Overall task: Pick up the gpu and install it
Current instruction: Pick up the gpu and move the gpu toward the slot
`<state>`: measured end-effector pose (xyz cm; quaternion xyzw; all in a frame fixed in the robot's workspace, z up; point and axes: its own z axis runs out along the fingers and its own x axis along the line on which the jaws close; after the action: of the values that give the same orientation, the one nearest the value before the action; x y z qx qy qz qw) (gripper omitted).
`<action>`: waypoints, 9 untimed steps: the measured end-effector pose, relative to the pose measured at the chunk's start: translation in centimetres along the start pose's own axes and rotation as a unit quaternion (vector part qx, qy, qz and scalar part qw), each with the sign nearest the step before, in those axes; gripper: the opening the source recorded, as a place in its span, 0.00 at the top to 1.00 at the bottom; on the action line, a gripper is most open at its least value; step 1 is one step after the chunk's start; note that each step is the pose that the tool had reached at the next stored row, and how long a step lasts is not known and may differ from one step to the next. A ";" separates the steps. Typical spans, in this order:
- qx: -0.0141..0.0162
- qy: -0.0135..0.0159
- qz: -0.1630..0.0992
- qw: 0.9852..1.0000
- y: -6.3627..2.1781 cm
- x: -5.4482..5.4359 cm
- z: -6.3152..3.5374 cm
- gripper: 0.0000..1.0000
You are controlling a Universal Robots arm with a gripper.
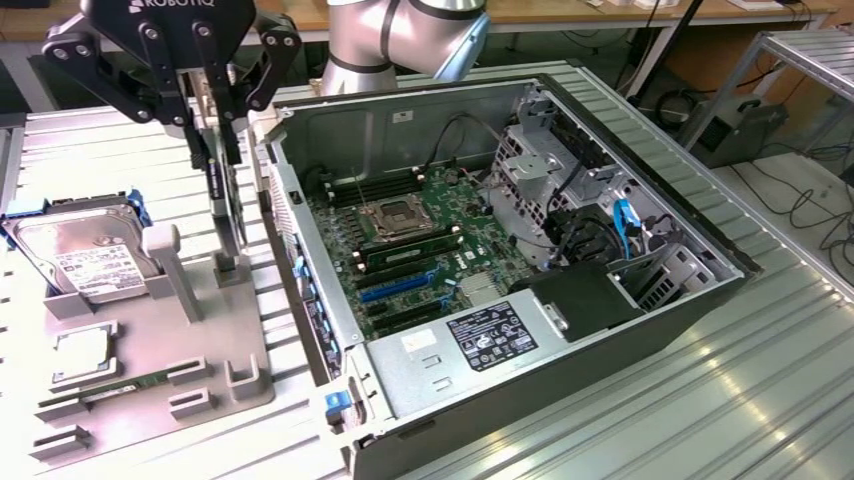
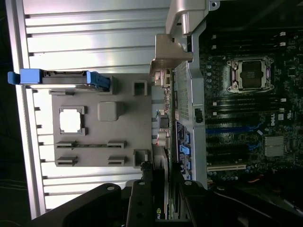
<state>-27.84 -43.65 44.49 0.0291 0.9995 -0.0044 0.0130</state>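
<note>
My gripper (image 1: 215, 140) hangs at the exterior view's upper left, shut on the gpu (image 1: 227, 205). The gpu is a thin dark card held upright and seen edge-on. Its lower end is just above the slotted post (image 1: 232, 266) of the grey holder plate (image 1: 214, 340), beside the open computer case (image 1: 441, 400). In the wrist view the gpu (image 2: 165, 156) runs as a narrow dark strip out from between the black fingers (image 2: 142, 198), with my gripper (image 2: 165, 191) closed around it. The motherboard's blue and black card slots (image 1: 400, 288) lie bare inside the case.
On the holder plate stand a silver hard drive (image 1: 80, 258) in blue rails, a processor chip (image 1: 83, 352) and a green memory stick (image 1: 134, 384). The case wall (image 1: 287, 230) rises close beside the gpu. Drive cages and cables (image 1: 587, 220) fill the case's far side.
</note>
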 end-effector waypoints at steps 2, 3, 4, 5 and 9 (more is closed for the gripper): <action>0.000 0.000 0.000 1.000 0.00 0.0 0.00 0.74; 0.000 0.000 0.000 1.000 0.01 -0.1 0.01 0.74; 0.000 0.000 0.000 1.000 0.00 -0.1 0.01 0.74; 0.000 0.000 0.000 1.000 0.01 -0.1 0.01 0.74; 0.000 0.000 0.000 1.000 0.01 -0.2 0.02 0.74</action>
<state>-27.66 -43.64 44.48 0.0291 0.9995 -0.0044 0.0130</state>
